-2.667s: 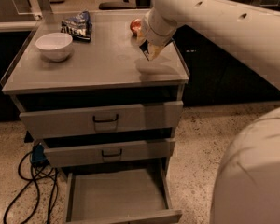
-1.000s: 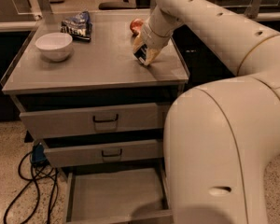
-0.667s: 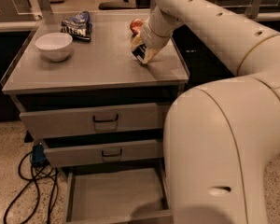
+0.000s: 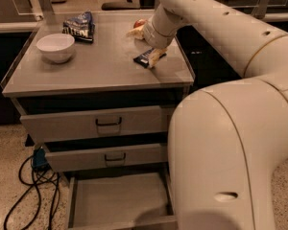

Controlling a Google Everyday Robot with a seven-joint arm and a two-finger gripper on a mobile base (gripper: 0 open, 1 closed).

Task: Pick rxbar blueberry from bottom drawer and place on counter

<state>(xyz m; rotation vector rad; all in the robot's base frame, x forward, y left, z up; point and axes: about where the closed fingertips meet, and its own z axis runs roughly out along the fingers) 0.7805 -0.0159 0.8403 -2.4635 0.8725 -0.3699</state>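
Observation:
The rxbar blueberry (image 4: 145, 58), a small dark bar with white lettering, lies flat on the counter (image 4: 86, 71) near its right side. My gripper (image 4: 145, 45) is right above it, open, with one finger (image 4: 133, 32) behind the bar and the other finger (image 4: 157, 55) at the bar's right end. The bottom drawer (image 4: 120, 200) is pulled out, and the part of its plain grey floor that shows is bare. My arm (image 4: 230, 128) fills the right of the view and hides the drawer's right side.
A white bowl (image 4: 56, 47) and a blue-and-white chip bag (image 4: 80, 27) sit at the counter's back left. A red round object (image 4: 139, 22) is behind my gripper. The two upper drawers (image 4: 108, 123) stand slightly out. Black cables (image 4: 33, 190) lie on the floor at the left.
The gripper held the bar close to the counter before. Now its fingers have spread and the bar lies flat on the counter, released.

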